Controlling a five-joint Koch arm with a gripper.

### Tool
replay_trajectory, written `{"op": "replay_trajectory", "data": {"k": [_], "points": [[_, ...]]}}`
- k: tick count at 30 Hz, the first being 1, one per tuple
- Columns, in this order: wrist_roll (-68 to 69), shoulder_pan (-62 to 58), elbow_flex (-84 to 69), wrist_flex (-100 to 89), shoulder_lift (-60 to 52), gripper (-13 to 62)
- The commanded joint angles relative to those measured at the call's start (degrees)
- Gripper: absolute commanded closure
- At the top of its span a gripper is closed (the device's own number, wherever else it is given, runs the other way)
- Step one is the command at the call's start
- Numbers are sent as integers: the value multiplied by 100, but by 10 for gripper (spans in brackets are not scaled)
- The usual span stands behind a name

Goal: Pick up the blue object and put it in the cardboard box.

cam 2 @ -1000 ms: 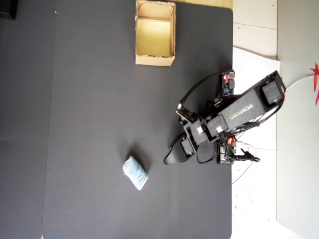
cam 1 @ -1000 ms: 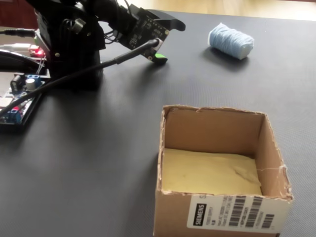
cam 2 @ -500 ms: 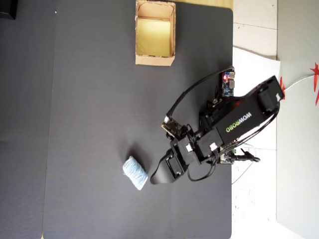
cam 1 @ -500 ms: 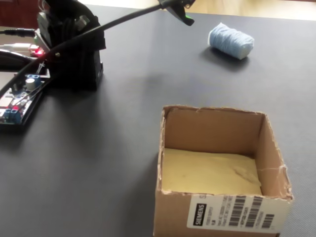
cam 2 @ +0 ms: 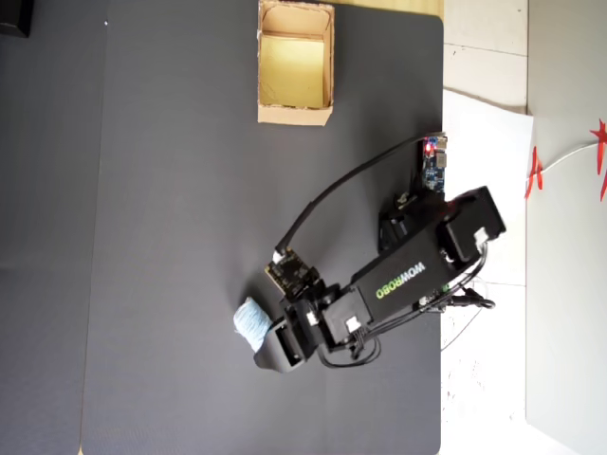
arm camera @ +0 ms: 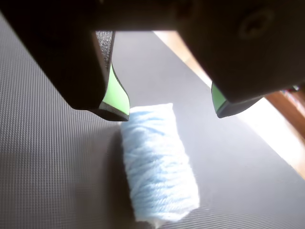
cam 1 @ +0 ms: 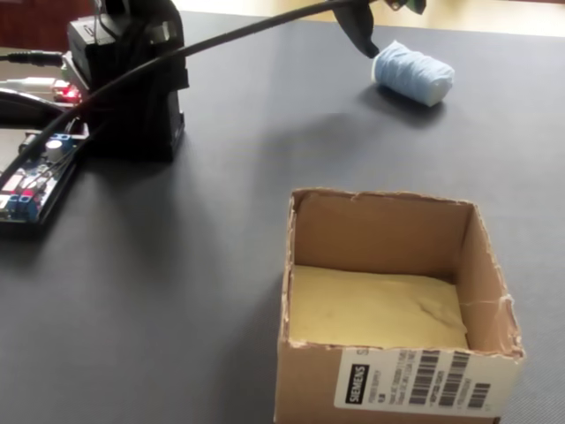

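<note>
On the dark tabletop I see the blue object lying free at about 7 o'clock in the overhead view. My hand hangs over its near end, jaws spread wide — gripping nothing, though one tip sits just beside the bundle. At 12 o'clock, well apart, stands the cardboard box, holding nothing.

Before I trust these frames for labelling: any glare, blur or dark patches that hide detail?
Wrist view: the fingers are dark and soft against a blown-out bright strip at right; the blue object is slightly blurred. Fixed view: even light, cardboard box sharp, soft shadows on the mat. Overhead view: evenly lit, no glare.
</note>
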State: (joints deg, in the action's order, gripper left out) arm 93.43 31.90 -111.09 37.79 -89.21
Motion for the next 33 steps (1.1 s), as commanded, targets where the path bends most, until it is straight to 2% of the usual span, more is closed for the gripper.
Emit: {"op": "replay_trajectory", "data": {"k": [1, 3, 14, 16, 23, 33], "points": [[88, -18, 519, -18, -53, 157], [132, -167, 642, 0, 448, 157], [360, -185, 642, -53, 1213, 165], [360, -185, 633, -35, 1318, 192], [475, -193, 642, -237, 1494, 370], [439, -255, 571, -589, 1116, 372]]}}
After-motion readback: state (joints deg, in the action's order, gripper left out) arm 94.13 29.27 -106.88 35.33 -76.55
